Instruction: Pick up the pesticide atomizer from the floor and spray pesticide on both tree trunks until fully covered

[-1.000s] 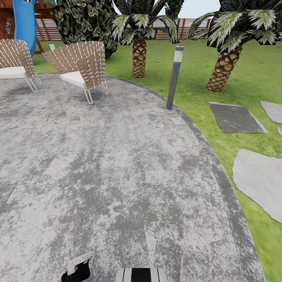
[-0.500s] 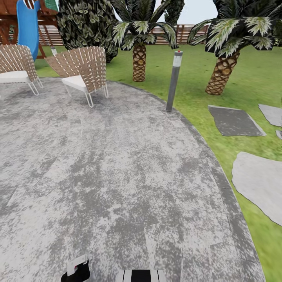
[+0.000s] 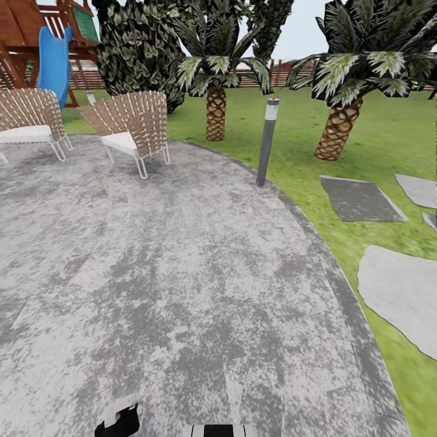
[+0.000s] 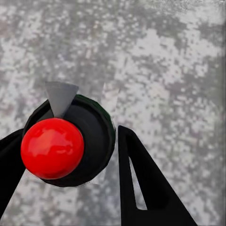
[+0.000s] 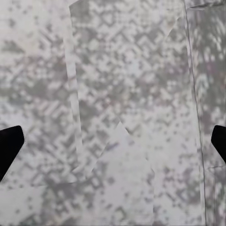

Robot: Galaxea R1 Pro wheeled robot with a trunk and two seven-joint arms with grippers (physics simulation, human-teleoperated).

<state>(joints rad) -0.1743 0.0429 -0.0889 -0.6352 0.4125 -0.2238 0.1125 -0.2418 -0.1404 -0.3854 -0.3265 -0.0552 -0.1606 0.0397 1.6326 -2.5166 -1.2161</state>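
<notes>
Standing on the grey stone patio [image 3: 182,273], the pesticide atomizer [image 4: 96,136] is carried in the left gripper [image 4: 68,136]. The black fingers [image 4: 141,188] are closed in on either side of its dark round body, and the short grey nozzle [image 4: 60,96] is seen poking out beyond a glossy red ball [image 4: 52,148]. In the head view the same sprayer [image 3: 118,417] is picked out at the bottom edge, black with a white mark, held low over the paving. The right gripper [image 5: 113,141] is spread wide, with nothing between its tips and only paving below.

The atomizer is judged to be light and rigid, a hard plastic shell that will not give under pressure. Its smooth, rounded body looks liable to twist or slip if it is squeezed off-centre. The hold is best kept across the thick middle of the body, with the nozzle left clear and pointing forward. The trigger cannot be made out here.

Ahead, two scaly palms [image 3: 215,112] and a grey bollard lamp [image 3: 265,142] stand at the edge of the lawn [image 3: 291,133]. Spraying is judged not yet begun.
</notes>
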